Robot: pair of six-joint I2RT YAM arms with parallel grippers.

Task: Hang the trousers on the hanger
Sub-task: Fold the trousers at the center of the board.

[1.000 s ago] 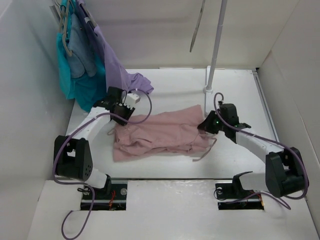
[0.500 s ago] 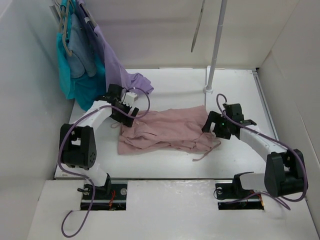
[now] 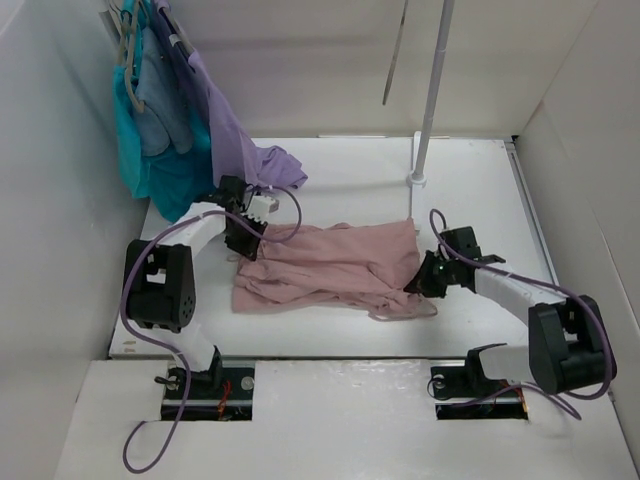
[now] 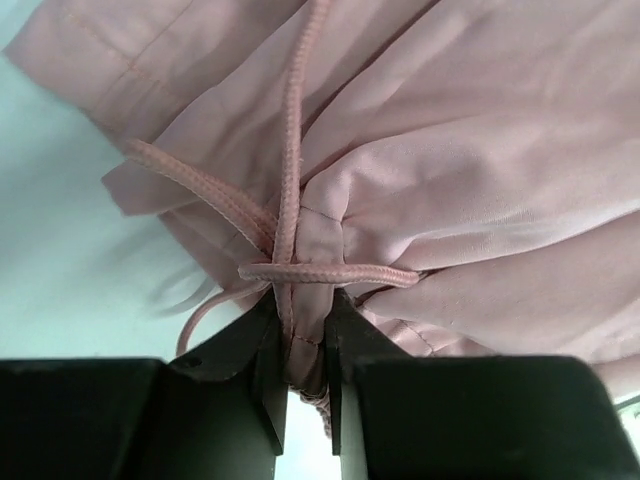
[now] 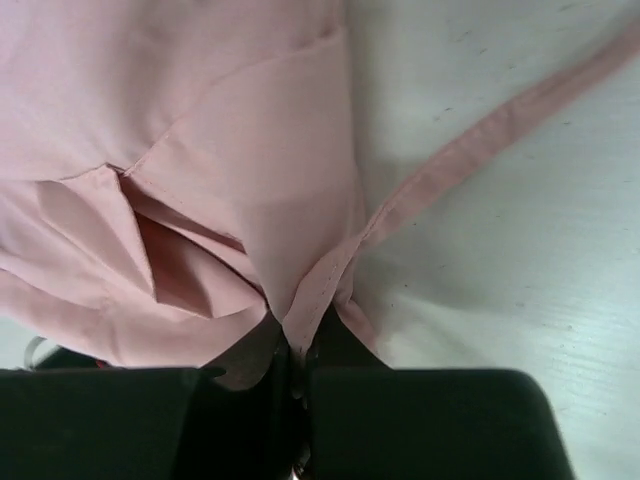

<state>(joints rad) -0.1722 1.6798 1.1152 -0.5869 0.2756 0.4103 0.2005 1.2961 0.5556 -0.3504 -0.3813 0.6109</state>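
Trousers (image 3: 330,262), dusty-pink, soft, crumpled mid-table; lilac garment (image 3: 235,140) and teal garment (image 3: 160,175) at far-left corner.
We see left gripper (image 4: 303,345), right gripper (image 5: 297,350) both clamped on fabric folds.

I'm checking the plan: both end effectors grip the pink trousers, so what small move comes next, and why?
Probably open both end effectors together. The left end effector pinches fabric and drawstring, the right end effector pinches a seam edge, yet the trousers lie on the table, far from the hanger hanging behind.
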